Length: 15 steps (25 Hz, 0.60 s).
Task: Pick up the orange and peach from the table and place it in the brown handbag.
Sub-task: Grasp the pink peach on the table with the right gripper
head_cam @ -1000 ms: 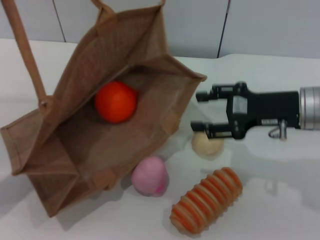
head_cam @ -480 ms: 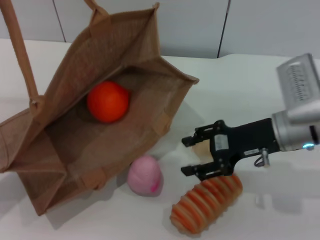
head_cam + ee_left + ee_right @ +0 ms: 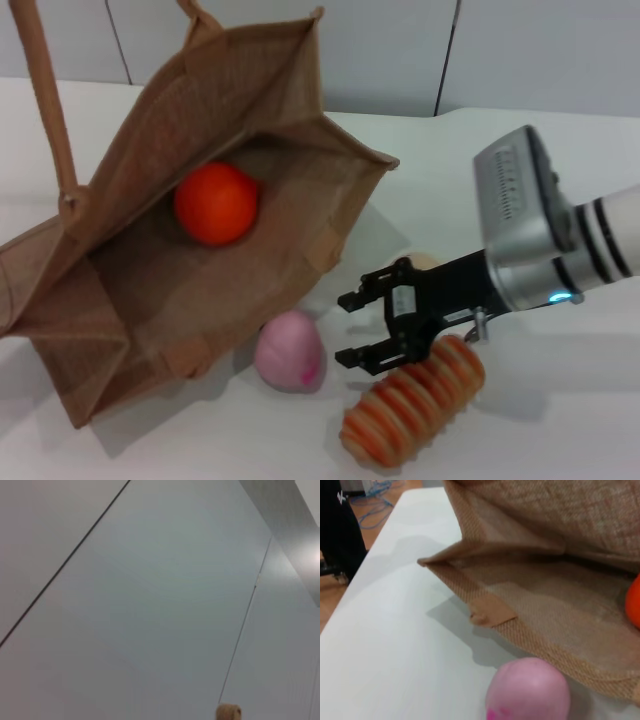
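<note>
While the orange (image 3: 215,203) sits inside the brown handbag (image 3: 130,290), which lies on its side with its mouth open, the peach (image 3: 289,350) rests on the white table (image 3: 560,420) just outside the bag's lower rim. Beside the peach, the right gripper (image 3: 350,329) hovers with fingers spread, holding nothing, above a striped ribbed cylinder (image 3: 412,401). A pale ball (image 3: 425,260) peeks from behind the arm. The left gripper is out of sight.

light: bright, even | shadows: soft on table (image 3: 480,190) | focus: slightly blurred
</note>
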Tool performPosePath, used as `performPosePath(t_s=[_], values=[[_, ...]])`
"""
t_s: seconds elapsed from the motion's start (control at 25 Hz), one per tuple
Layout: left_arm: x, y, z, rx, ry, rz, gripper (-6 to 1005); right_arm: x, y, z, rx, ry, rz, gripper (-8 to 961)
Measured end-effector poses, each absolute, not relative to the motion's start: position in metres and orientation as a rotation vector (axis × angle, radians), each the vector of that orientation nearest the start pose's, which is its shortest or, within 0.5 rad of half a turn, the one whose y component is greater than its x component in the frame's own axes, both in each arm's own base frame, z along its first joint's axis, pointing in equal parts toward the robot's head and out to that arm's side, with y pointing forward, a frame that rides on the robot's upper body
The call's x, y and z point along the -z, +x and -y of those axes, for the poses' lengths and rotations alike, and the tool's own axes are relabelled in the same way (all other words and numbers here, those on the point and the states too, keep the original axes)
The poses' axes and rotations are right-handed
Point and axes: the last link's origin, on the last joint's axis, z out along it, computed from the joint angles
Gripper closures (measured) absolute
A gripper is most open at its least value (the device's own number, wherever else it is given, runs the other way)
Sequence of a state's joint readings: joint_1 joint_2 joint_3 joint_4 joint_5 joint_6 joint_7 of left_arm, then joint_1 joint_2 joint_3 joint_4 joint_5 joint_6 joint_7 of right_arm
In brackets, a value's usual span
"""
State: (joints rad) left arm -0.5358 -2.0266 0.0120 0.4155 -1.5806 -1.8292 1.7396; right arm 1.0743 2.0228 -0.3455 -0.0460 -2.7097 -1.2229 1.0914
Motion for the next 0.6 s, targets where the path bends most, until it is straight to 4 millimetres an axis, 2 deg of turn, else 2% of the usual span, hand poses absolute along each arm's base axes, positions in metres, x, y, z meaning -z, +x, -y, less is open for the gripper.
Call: performPosePath(t_s=[0.16,0.6], values=[[-0.12,-0.272,-0.328,1.693,-1.773,0.583,879,0.11,0.179,-0.374,-0.104,-3.129,-0.04,245],[-0.119,-0.264,-0.334,1.705,-1.791,0.564,879,0.126,0.17,-0.381,-0.022,-3.07,-0.067,245]])
